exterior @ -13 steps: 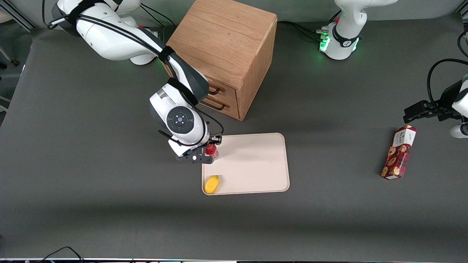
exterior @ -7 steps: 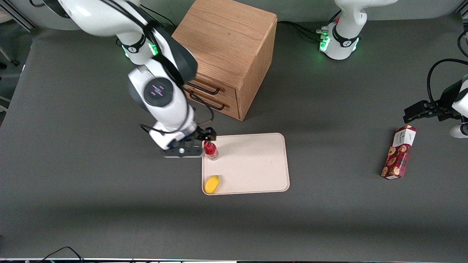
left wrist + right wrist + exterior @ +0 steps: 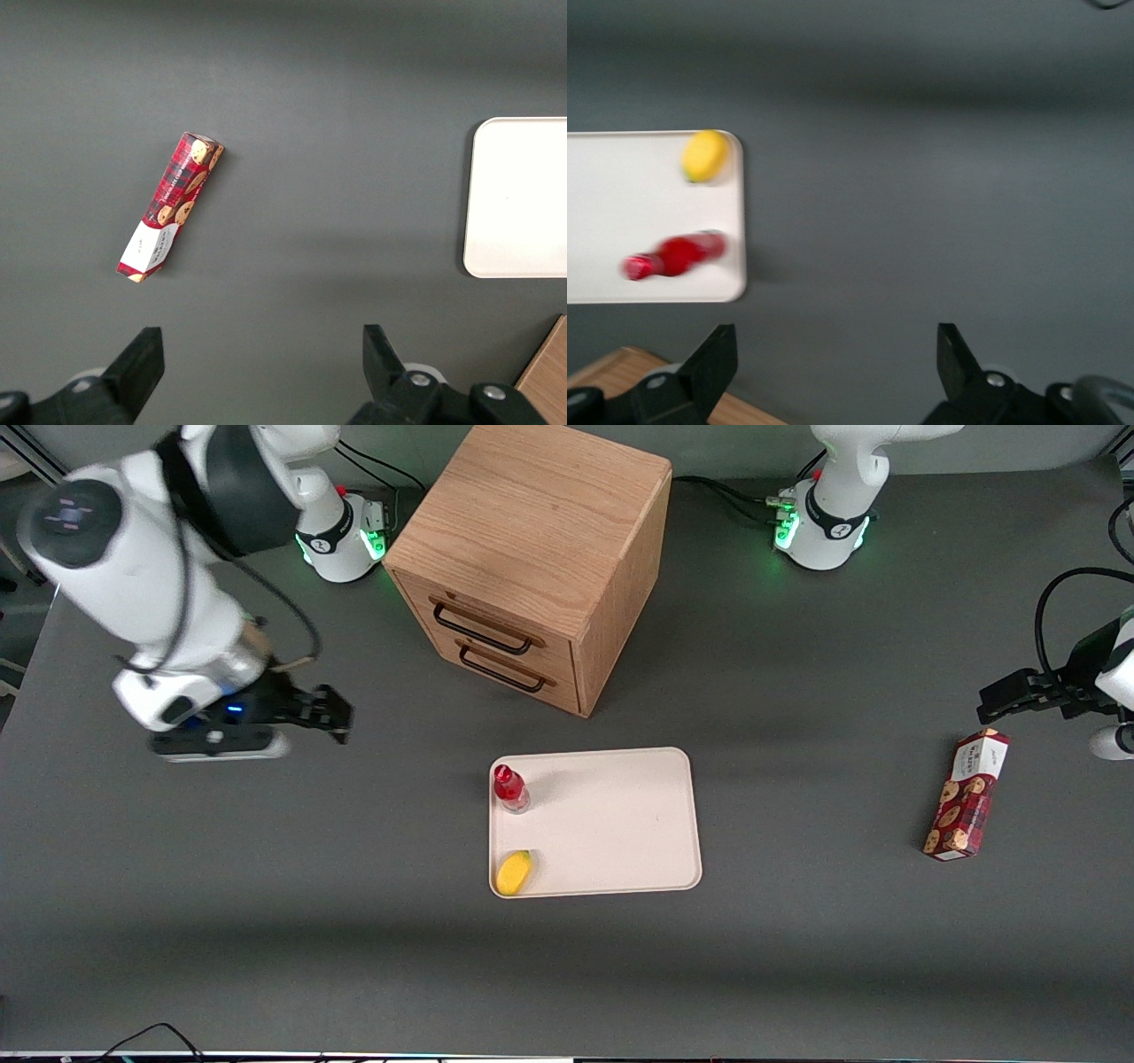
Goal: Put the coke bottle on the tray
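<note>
The small red coke bottle [image 3: 510, 787] stands upright on the cream-beige tray [image 3: 611, 824], in the tray corner nearest the working arm and the cabinet. It also shows in the right wrist view [image 3: 673, 255], on the tray [image 3: 620, 186]. My right gripper [image 3: 332, 719] is open and empty. It hangs high above bare table, well away from the tray toward the working arm's end. Its two black fingers [image 3: 713, 363] stand wide apart over grey table.
A yellow fruit-like piece [image 3: 514, 872] lies on the tray corner nearest the front camera. A wooden two-drawer cabinet [image 3: 532, 558] stands farther from the camera than the tray. A red-and-white cookie box [image 3: 967, 794] lies toward the parked arm's end.
My right gripper has let go of the bottle, risen and swung away toward the working arm's end. The bottle stays standing on the tray.
</note>
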